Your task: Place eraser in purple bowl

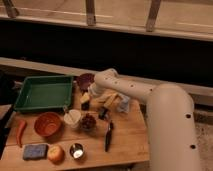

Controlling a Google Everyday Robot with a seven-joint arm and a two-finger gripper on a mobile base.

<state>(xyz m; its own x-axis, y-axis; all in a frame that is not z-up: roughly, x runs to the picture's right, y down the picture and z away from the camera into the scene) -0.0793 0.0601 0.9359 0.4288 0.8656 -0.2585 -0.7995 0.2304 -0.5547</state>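
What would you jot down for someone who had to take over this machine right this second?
Gripper: low over the table, just in front of the purple bowl and right of the green tray.
Eraser: the dark block right at the gripper looks like it; whether it is gripped cannot be told.
Done: the gripper is at the eraser.
Left: the eraser is not yet in the purple bowl. It probably needs lifting and carrying the short way back to drop it in.
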